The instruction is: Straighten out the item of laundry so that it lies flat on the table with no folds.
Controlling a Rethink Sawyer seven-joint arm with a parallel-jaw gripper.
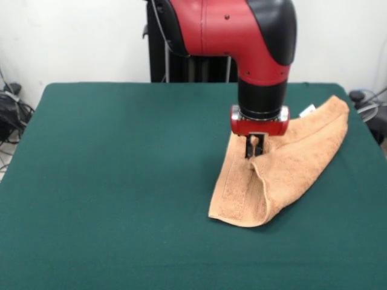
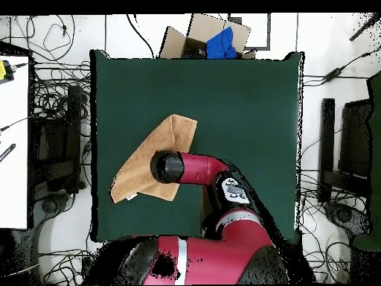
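While your arm (image 1: pixel 242 36) is coming down from the top of the front view, the gripper (image 1: pixel 253 147) is sitting right of centre, planted on the towel (image 1: pixel 290 163), and its dark fingers (image 1: pixel 249 148) are looking pressed together on a raised ridge of cloth, so you are pinching the towel there. The towel is lying in the right half of the front view, running diagonally from a rounded folded end at lower centre-right up to a corner near the table's upper right edge. It is not lying flat: you are seeing a doubled layer, with a fold line running down from the gripper toward the lower end, and a woven border band showing along the lower left edge. A small white tag (image 1: pixel 308 110) is poking out near the upper right end, just right of the red wrist housing. The green table (image 1: pixel 109 181) is filling most of the frame, with the towel taking up only a small part of it. In the overhead view the towel (image 2: pixel 138 167) is sitting in the left part of the table (image 2: pixel 245 104), slanted from lower left to upper centre, and the arm (image 2: pixel 197 170) is covering its middle, so the gripper itself is hidden there. A cardboard box (image 2: pixel 197 37) with something blue in it is sitting beyond the table's top edge, and cables are trailing on the floor at left.
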